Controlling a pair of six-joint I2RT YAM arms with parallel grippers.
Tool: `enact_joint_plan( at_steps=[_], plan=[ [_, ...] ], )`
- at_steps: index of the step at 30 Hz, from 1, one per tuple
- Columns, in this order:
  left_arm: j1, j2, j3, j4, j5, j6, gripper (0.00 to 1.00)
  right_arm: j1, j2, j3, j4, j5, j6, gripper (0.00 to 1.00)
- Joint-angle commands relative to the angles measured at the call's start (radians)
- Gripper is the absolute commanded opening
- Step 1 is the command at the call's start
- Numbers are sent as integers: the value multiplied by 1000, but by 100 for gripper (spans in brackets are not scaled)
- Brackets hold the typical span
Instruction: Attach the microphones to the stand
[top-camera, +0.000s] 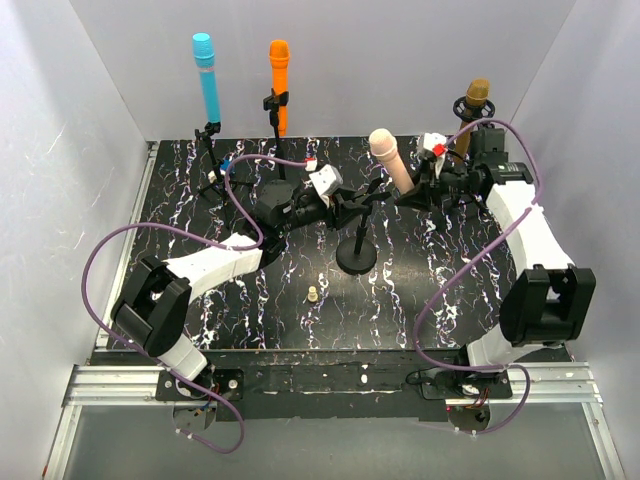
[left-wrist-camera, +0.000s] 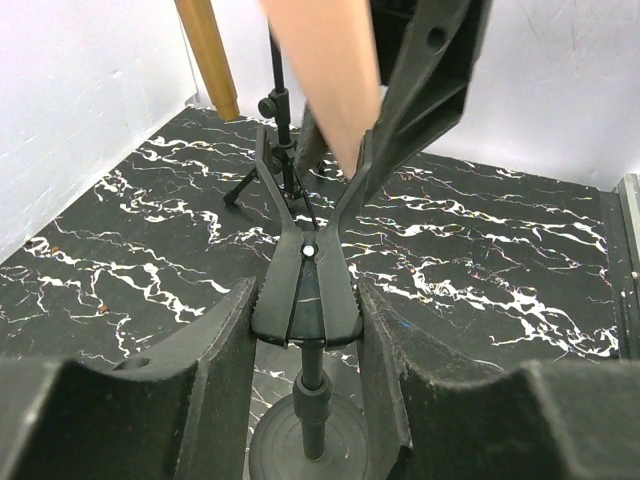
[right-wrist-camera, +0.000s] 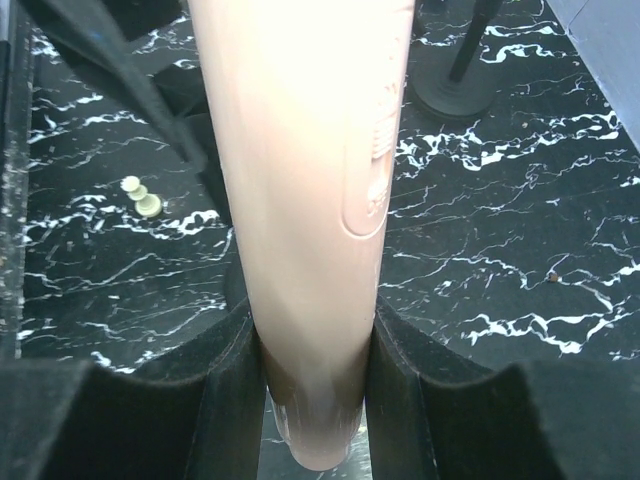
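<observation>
My right gripper (top-camera: 415, 185) is shut on the lower end of the pale pink microphone (top-camera: 388, 155), which stands tilted, head up. In the right wrist view its body (right-wrist-camera: 300, 150) fills the gap between the pads (right-wrist-camera: 225, 370). My left gripper (top-camera: 345, 205) is shut on the handles of the black spring clip (left-wrist-camera: 305, 285) atop the middle stand (top-camera: 357, 258). The clip's mouth is spread in a V, and the pink microphone (left-wrist-camera: 325, 80) is just to the right of it. The light blue (top-camera: 205, 75), orange (top-camera: 279, 80) and golden-brown (top-camera: 475, 105) microphones stand upright in stands at the back.
A tiny beige peg (top-camera: 313, 294) lies on the black marbled table (top-camera: 250, 310) in front of the middle stand's round base (left-wrist-camera: 305, 435). White walls enclose the back and both sides. Purple cables loop from both arms.
</observation>
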Motion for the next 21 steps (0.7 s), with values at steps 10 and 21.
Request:
enact_joint_plan(
  at_steps=[10, 21],
  plan=[
    [27, -28, 43, -112, 87, 29, 0, 113, 112, 74, -72, 30, -257, 1],
    [46, -20, 46, -102, 119, -37, 16, 174, 147, 23, -146, 30, -420, 1]
  ],
)
